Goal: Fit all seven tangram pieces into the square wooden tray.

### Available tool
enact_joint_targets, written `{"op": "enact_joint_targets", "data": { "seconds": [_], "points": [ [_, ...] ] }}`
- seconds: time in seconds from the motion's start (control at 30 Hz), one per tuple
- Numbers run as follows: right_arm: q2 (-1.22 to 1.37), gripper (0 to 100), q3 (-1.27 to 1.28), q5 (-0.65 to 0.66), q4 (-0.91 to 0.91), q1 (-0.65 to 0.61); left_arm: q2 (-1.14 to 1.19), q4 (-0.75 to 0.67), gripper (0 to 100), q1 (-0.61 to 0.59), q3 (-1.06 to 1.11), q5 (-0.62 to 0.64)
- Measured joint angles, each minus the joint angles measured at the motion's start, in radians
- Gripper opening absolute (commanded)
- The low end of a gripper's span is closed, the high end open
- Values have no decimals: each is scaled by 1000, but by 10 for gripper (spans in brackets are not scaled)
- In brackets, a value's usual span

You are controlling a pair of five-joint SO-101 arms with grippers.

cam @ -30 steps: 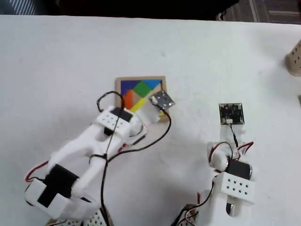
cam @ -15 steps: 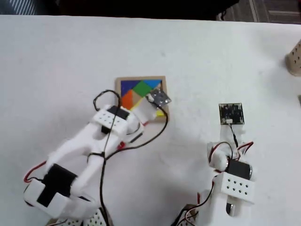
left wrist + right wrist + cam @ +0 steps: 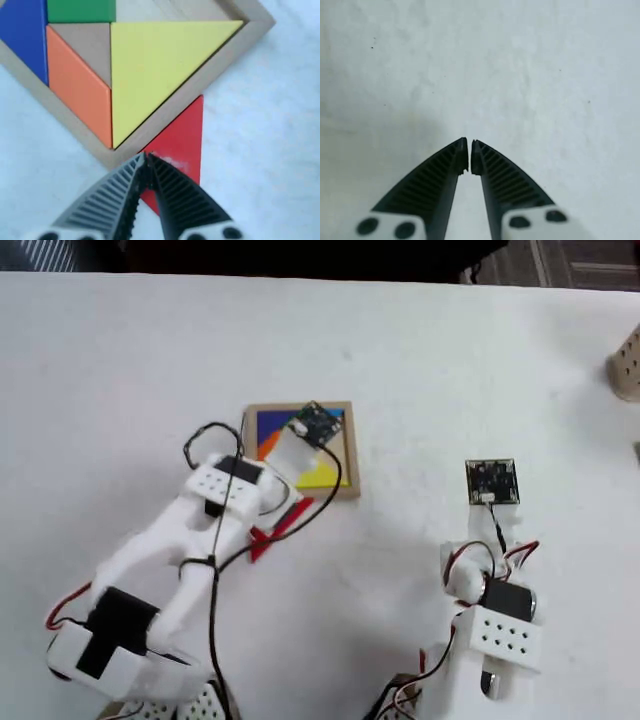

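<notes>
As the left arm [image 3: 190, 530] swings across the tray [image 3: 200, 81], its closed pincer [image 3: 147, 161] meets the red triangle [image 3: 185, 130], now uncovered just outside the tray and still unfitted; the right pincer [image 3: 469, 150], also closed, idles well apart.

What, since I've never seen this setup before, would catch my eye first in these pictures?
The square wooden tray in the middle of the table stands out, holding bright pieces, the big yellow triangle among them. A red triangle lies outside on the table against the tray's rim, with the left gripper shut, its tips at that piece. The right gripper, also shut, hangs over bare table.
</notes>
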Motion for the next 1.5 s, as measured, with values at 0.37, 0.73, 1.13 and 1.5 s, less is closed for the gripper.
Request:
{"op": "enact_joint_targets", "data": {
  "seconds": [0.37,0.73,1.13,1.5],
  "points": [
    [0,25,0,0,0,0,0,-28,203,0,0,103],
    [0,25,0,0,0,0,0,-28,335,-100,0,175],
    [0,24,0,0,0,0,0,-28,376,-101,5,235],
    [0,24,0,31,0,0,49,-28,351,-101,2,132]
  ]
}}
